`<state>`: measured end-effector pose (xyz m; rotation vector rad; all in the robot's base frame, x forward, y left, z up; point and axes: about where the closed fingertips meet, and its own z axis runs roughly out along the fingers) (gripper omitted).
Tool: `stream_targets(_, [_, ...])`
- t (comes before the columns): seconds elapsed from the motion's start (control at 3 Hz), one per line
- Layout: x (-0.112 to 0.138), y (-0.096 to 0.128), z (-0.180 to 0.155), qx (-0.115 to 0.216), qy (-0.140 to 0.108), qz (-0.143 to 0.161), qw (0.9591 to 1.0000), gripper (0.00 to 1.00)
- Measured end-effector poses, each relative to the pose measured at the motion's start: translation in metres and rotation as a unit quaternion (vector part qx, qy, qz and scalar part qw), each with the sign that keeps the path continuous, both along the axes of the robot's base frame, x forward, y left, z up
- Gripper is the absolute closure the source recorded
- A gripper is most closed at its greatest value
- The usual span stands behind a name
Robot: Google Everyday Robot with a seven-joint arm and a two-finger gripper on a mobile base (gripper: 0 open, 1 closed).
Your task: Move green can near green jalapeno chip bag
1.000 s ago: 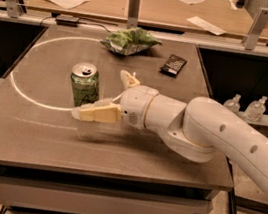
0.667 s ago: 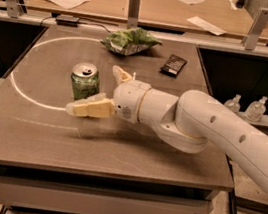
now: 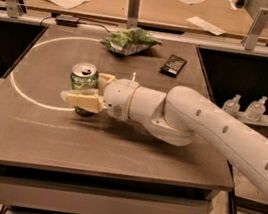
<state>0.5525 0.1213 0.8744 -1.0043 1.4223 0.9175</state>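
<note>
The green can (image 3: 83,77) stands upright on the table (image 3: 116,152), left of centre, just inside a pale arc line. My gripper (image 3: 82,86) has come in from the right and is around the can at mid-height, hiding its lower front. The can's base still looks to be on the table. The green jalapeno chip bag (image 3: 129,41) lies at the back of the table, well beyond the can and a little to its right.
A flat black packet (image 3: 173,64) lies right of the chip bag. My white arm (image 3: 197,124) crosses the right half of the table. A desk with papers (image 3: 203,24) stands behind, and two clear bottles (image 3: 245,107) sit lower right.
My gripper has moved left, from beside the can to around it. The can and the chip bag have not moved.
</note>
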Motion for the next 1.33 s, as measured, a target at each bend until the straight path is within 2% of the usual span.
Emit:
stream_targets(0.33, [0.007,0.008,0.001,0.004,-0.005,0.005,1.0000,0.63])
stream_targets(0.67, [0.031,-0.006,0.011,-0.004,-0.017,-0.028,0.9995,0.87])
stream_targets(1.0, [0.058,-0.037,0.014,-0.025,-0.027,-0.073,0.9967,1.00])
stream_targets(1.33, [0.058,-0.037,0.014,-0.025,-0.027,-0.073,0.9967,1.00])
